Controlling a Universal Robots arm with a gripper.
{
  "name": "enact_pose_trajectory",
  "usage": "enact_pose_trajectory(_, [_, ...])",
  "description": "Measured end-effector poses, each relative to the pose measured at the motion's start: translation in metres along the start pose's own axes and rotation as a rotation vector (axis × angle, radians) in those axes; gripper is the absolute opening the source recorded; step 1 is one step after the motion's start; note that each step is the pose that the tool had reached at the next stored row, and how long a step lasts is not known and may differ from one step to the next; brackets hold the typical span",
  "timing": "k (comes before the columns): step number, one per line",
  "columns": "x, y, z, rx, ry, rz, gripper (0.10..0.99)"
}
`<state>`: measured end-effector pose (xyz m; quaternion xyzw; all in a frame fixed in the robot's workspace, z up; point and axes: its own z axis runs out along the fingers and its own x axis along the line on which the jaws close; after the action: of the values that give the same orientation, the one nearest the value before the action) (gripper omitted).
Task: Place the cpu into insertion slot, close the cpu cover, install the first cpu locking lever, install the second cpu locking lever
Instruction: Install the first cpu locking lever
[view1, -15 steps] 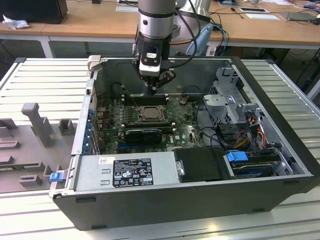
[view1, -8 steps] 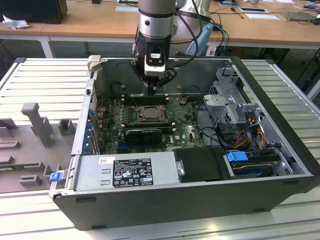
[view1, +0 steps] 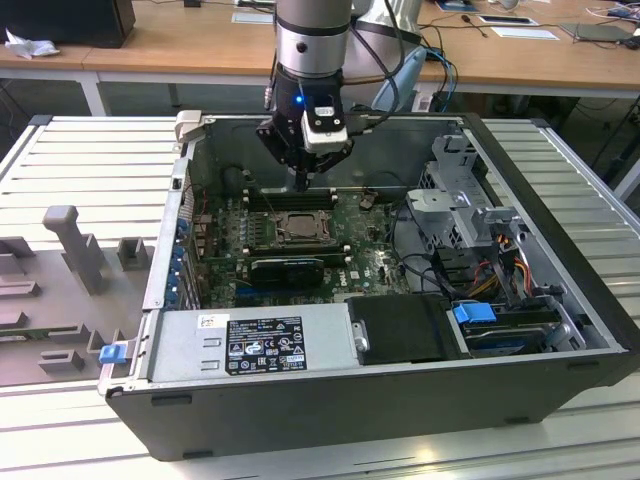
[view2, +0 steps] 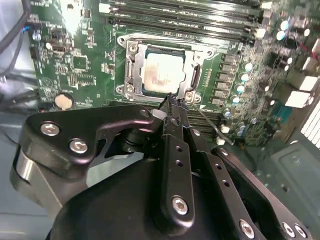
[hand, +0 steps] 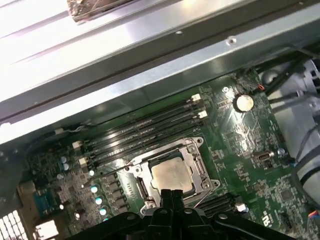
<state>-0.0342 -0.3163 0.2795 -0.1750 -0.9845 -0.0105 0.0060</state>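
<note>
Slatted worktop (view1: 60, 170) carries the open case (view1: 400, 400); cpu (view2: 161, 74) sits under its cover (view2: 131, 75). The tool (view2: 172, 101), pressed together, should likely push the lever (view2: 210, 125) squarely, slowly.

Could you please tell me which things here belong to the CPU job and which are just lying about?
Job in hand: cpu, seated in the insertion slot; cpu cover framing it; gripper at the socket's edge.
Just lying about: memory slots; coin battery; expansion card; power supply.
</note>
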Motion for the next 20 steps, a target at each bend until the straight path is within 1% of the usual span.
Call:
enact_pose_trajectory(1, [0.0, 0.0, 0.0, 0.0, 0.0003, -0.019, 0.106])
enact_pose_trajectory(2, [0.0, 0.0, 0.0, 0.001, 0.001, -0.055, 0.106])
enact_pose_trajectory(4, [0.0, 0.0, 0.0001, 0.002, 0.0018, -0.1, 0.106])
enact_pose_trajectory(6, [0.0, 0.0, 0.0001, 0.003, 0.0031, -0.169, 0.106])
enact_pose_trajectory(10, [0.0, 0.0, 0.0009, 0.004, 0.0045, -0.251, 0.106])
enact_pose_trajectory(12, [0.0006, -0.0003, 0.0016, 0.004, 0.005, -0.27, 0.106])
enact_pose_trajectory(16, [0.0126, -0.0048, 0.0052, 0.004, 0.0033, -0.275, 0.106])
enact_pose_trajectory(18, [0.0218, -0.0082, 0.0078, 0.003, -0.0011, -0.275, 0.106])
enact_pose_trajectory(19, [0.0251, -0.0094, 0.0084, 0.003, -0.0022, -0.275, 0.106])
enact_pose_trajectory(20, [0.0305, -0.0114, 0.0091, 0.003, -0.0033, -0.276, 0.106])
